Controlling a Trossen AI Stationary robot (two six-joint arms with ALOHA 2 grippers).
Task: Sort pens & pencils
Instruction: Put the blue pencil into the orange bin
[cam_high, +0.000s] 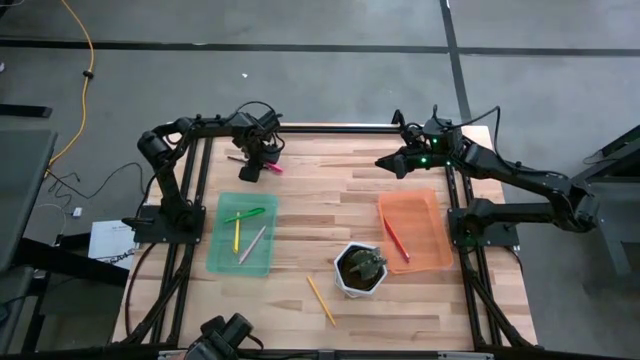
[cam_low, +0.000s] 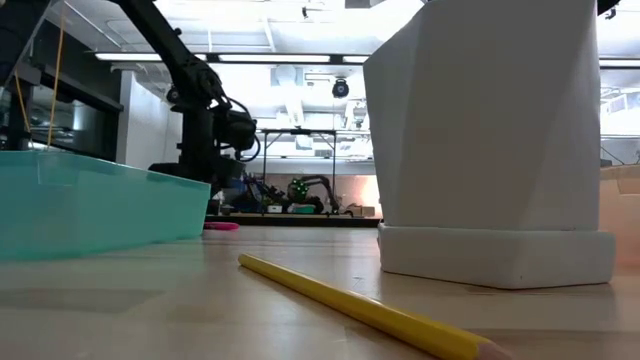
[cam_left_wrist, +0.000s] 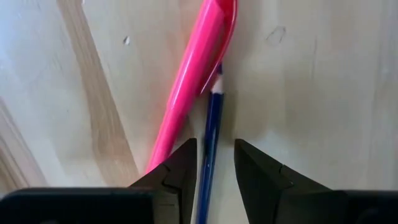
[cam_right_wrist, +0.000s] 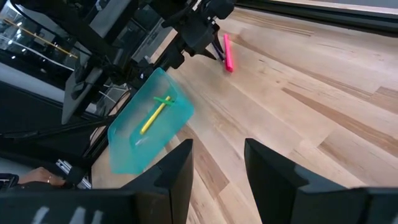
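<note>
High view: left arm reaches toward table's 11 o'clock corner, wrist pitched down. Left gripper (cam_left_wrist: 212, 165) sits low over the table (cam_high: 330, 200), fingers apart, straddling a dark blue pencil (cam_left_wrist: 210, 134) beside a pink pen (cam_left_wrist: 193, 74). Right gripper (cam_right_wrist: 217, 165) hovers at 1 o'clock, fingers apart, empty.

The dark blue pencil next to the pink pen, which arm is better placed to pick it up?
Left. The left gripper hangs open right over the blue pencil, fingers astride it beside the pink pen. The right gripper waits across the table.
</note>
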